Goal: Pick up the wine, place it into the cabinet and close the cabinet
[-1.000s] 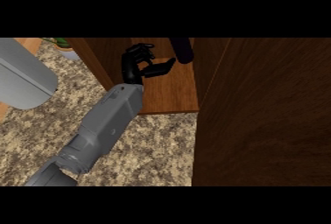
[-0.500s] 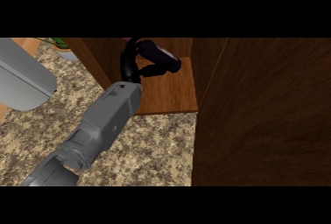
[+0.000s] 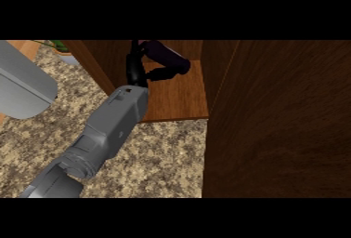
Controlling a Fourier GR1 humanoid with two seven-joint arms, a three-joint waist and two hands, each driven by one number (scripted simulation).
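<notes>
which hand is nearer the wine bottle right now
Left. The left hand is curled round the wine bottle over the cabinet shelf. The right hand is out of view.

you're looking at a cabinet (image 3: 175, 100) of warm brown wood, its shelf floor smooth with fine straight grain and a soft satin sheen. the open cabinet door (image 3: 281, 121) is darker wood, grain streaked, matt. the counter (image 3: 158, 153) looks like speckled stone, tan and grey, grainy in pattern. the wine (image 3: 168, 58) bottle reads as dark, glossy glass. the hand (image 3: 140, 69) curled round it is black and matt, like plastic; its forearm (image 3: 113, 125) is smooth grey plastic or painted metal.
</notes>
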